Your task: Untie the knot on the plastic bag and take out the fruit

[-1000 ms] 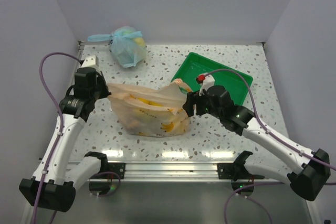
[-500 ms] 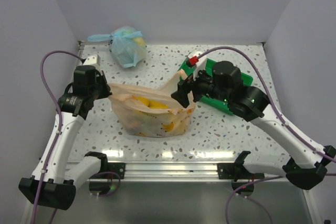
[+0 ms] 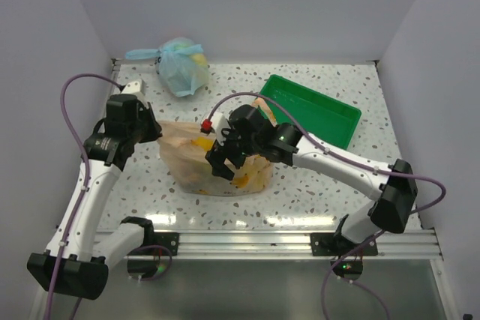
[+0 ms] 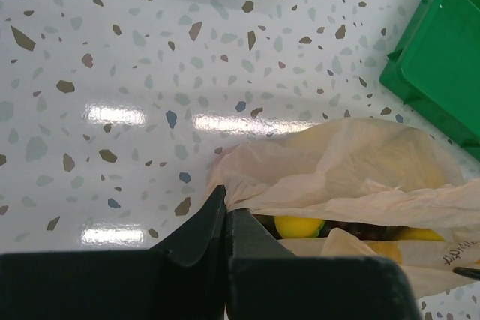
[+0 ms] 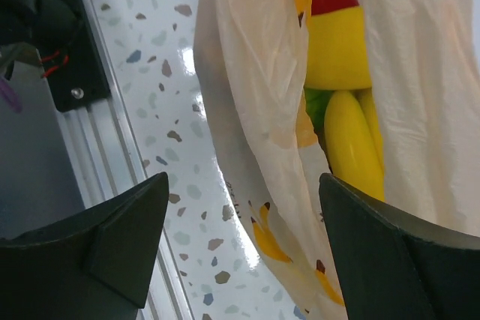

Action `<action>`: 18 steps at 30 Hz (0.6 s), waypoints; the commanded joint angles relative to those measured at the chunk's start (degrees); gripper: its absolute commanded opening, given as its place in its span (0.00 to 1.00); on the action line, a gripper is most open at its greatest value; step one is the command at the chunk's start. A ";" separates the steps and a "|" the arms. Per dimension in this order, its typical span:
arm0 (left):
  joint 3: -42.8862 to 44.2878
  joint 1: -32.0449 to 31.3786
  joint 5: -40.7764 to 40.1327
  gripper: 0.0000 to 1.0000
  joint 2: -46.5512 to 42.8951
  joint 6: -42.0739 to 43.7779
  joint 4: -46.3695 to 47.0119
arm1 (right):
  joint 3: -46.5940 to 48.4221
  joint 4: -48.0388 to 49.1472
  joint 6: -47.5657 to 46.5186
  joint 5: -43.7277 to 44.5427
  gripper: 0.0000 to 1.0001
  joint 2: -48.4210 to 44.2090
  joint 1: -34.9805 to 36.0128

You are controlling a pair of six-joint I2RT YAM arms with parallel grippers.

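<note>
Left end effector (image 4: 225, 211): fully closed, pinching the left edge of the plastic bag (image 3: 184, 168) at its rim and holding that side up.
Right end effector (image 5: 241, 183): jaws wide apart with nothing in them, poised over the bag's mouth.
Knot: none shows; the mouth gapes, so untying looks done.
Bag's place: on the bench (image 3: 300, 185) between the arms, beside the green tray (image 3: 322, 114).
Fruit: inside the bag; a banana (image 5: 351, 140) and a red-and-yellow piece (image 5: 336, 39) show between the bag's walls, under the open jaws.
Step in hand: reaching for the bag's front rim, by my reading.
Next move calls for: closing on the bag's front rim and pulling it towards the front, with the left side held taut.
</note>
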 commanded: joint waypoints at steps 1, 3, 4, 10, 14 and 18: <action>-0.97 0.60 1.41 0.00 -0.90 -1.25 0.97 | -3.24 6.38 -1.59 0.82 0.83 1.93 0.51; -2.12 0.60 2.28 0.00 -1.25 -1.86 1.85 | -4.31 6.40 -2.11 0.46 0.79 4.39 2.44; -3.16 0.52 2.72 0.00 -1.34 -2.21 2.98 | -5.01 5.79 -3.07 0.29 0.74 5.01 3.49; -9.14 0.52 2.47 0.00 -1.78 -6.87 11.41 | -9.31 5.69 -4.13 -4.28 0.09 7.30 13.42; -13.45 0.60 1.85 0.00 -0.29 -10.90 16.77 | -10.02 4.20 -4.49 -10.07 0.00 9.06 17.73; -14.16 0.69 0.17 0.00 2.78 -13.11 20.04 | -8.45 0.60 -5.63 -13.16 0.00 10.73 19.05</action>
